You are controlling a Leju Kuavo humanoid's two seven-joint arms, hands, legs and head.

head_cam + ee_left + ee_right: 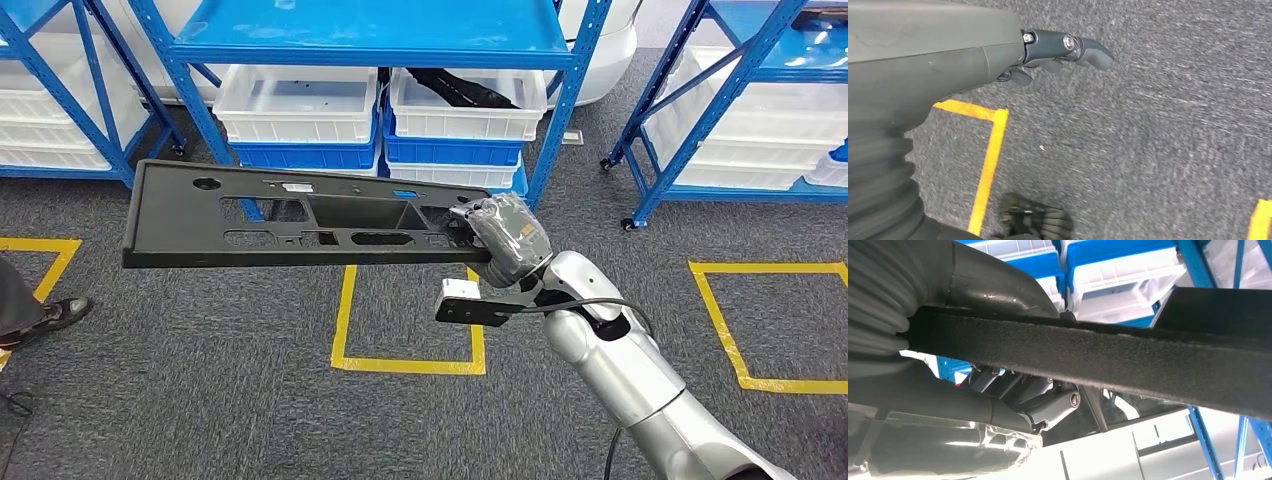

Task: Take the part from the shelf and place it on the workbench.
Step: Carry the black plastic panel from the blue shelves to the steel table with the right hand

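A long black plastic part (290,213) with several cut-outs hangs level in the air in front of the blue shelf (375,35). My right hand (505,240) grips its right end, and the part sticks out to the left from it. In the right wrist view the part's dark edge (1128,357) runs across the picture, with the thumb above it and the fingers (1048,407) curled under it. My left hand (1058,55) hangs over the grey carpet, its fingers loosely bent, holding nothing.
White and blue bins (300,110) sit on the low level of the shelf; one bin (465,100) holds another black part. More blue racks stand at the left (60,90) and right (740,90). Yellow floor squares (410,325) mark the carpet. A person's shoe (50,315) is at the left edge.
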